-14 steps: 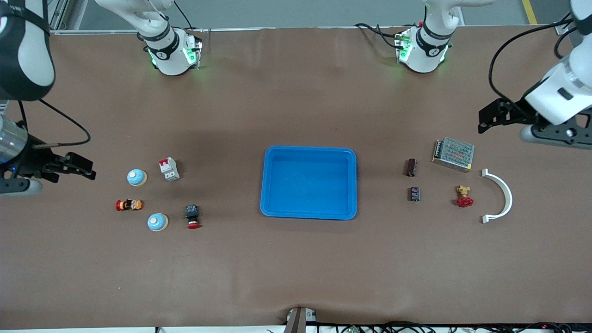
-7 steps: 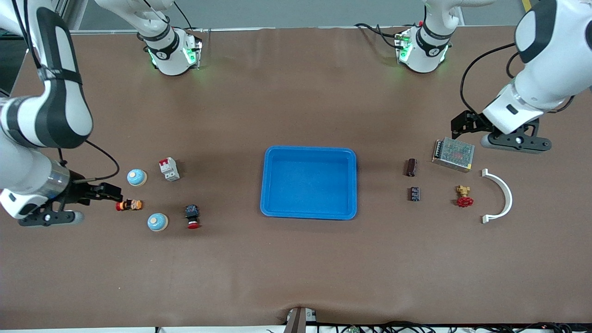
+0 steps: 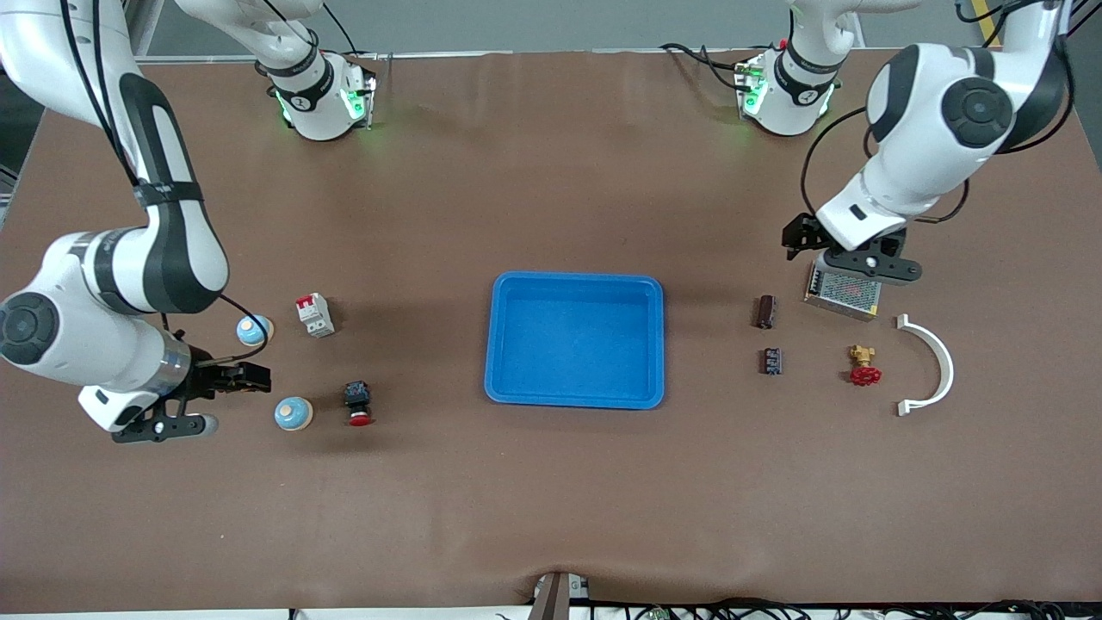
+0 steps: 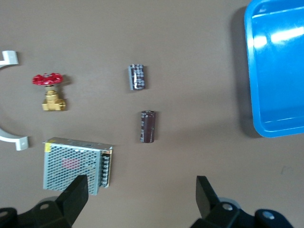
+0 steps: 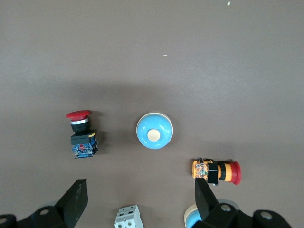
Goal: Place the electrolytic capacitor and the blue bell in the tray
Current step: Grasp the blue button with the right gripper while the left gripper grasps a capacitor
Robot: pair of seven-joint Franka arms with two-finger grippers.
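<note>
A: We start at the right arm's end. Our right gripper (image 3: 250,376) hangs with fingers spread and empty, over the spot between the two bells. The nearer bell (image 3: 293,413) sits dome up, so it has no long axis to line up with; the farther bell (image 3: 254,329) is partly hidden by the arm.

B: The tray (image 3: 575,339) lies mid-table with nothing in it, reachable by both arms, which we judge is why it sits there.

A: Toward the left arm's end, the brown capacitor (image 3: 764,311) lies on its side, long axis running toward the camera. The dark capacitor (image 3: 771,361) lies the same way, nearer the camera.

B: Our left gripper (image 3: 801,239) hovers released, holding nothing, over bare table beside the mesh box (image 3: 844,288).
</note>
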